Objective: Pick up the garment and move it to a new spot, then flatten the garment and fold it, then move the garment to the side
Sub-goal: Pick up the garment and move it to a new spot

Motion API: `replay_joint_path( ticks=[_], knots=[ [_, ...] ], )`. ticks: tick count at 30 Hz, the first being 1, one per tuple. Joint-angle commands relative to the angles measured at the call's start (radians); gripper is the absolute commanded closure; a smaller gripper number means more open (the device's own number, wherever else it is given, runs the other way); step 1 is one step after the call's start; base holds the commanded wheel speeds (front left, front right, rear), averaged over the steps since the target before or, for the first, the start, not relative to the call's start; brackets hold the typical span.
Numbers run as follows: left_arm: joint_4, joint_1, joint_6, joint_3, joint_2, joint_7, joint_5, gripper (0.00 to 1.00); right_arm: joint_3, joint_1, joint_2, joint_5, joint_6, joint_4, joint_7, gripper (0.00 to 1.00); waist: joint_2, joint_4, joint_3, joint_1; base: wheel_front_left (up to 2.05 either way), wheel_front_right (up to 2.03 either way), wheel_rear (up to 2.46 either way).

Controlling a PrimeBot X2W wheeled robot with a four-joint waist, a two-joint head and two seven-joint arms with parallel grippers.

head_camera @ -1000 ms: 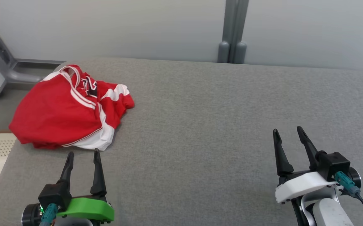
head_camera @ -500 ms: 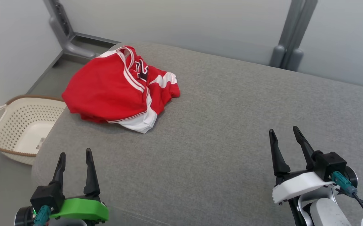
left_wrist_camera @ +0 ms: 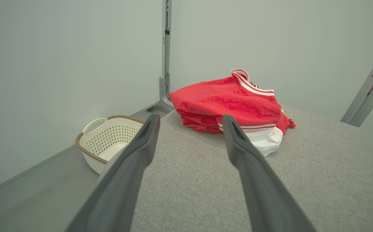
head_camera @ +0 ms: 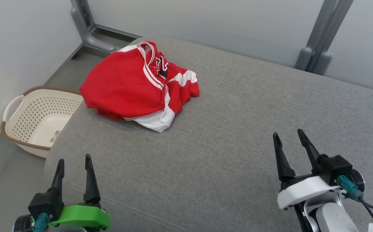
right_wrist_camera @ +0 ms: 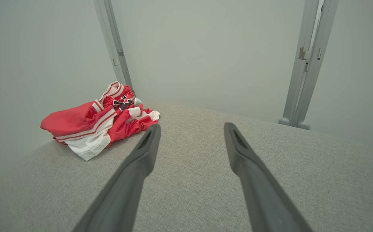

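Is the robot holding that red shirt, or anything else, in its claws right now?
Nothing is held. The left gripper and right gripper are both open and empty, apart from the red garment, which lies bunched on the grey cushion.

The left end effector (left_wrist_camera: 190,118) hangs empty above the near left part of the grey fabric-covered table (left_wrist_camera: 318,180), its two dark fingers spread wide. A crumpled red garment (left_wrist_camera: 228,103) with white trim lies on the table's far left. A cream perforated basket (left_wrist_camera: 109,138) stands on the floor just left of the table.
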Motion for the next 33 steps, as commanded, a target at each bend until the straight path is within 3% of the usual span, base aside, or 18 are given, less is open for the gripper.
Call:
replay_joint_path(
  ticks=[1, 6, 10, 22, 33],
  knots=[
    [0.004, 0.013, 0.003, 0.000, 0.003, 0.000, -0.006, 0.00, 0.002, -0.005, -0.004, 0.000, 0.000, 0.002, -0.003, 0.00, 0.0000, -0.005, -0.003, 0.0000, 0.00, 0.00, 0.00],
    [0.072, -0.058, -0.018, -0.002, 0.009, 0.011, -0.042, 0.00, 0.007, -0.005, -0.004, -0.005, 0.000, 0.000, -0.003, 0.00, 0.0000, -0.023, -0.001, 0.0000, 0.00, 0.00, 0.00],
    [0.160, -0.164, -0.031, 0.017, 0.020, 0.084, -0.086, 0.00, 0.011, -0.017, -0.004, -0.011, 0.000, -0.001, -0.003, 0.00, 0.0000, -0.043, 0.011, 0.0000, 0.00, 0.00, 0.00],
    [0.519, -0.570, 0.012, 0.147, 0.094, 0.342, -0.250, 0.00, 0.033, -0.077, -0.004, -0.068, 0.000, -0.026, 0.018, 0.00, 0.0000, -0.185, 0.129, 0.0000, 0.00, 0.00, 0.00],
    [0.706, -0.724, 0.043, 0.216, 0.151, 0.449, -0.337, 0.00, 0.025, -0.120, -0.004, -0.126, 0.000, -0.096, 0.050, 0.00, 0.0000, -0.277, 0.272, 0.0000, 0.00, 0.00, 0.00]
  ],
)
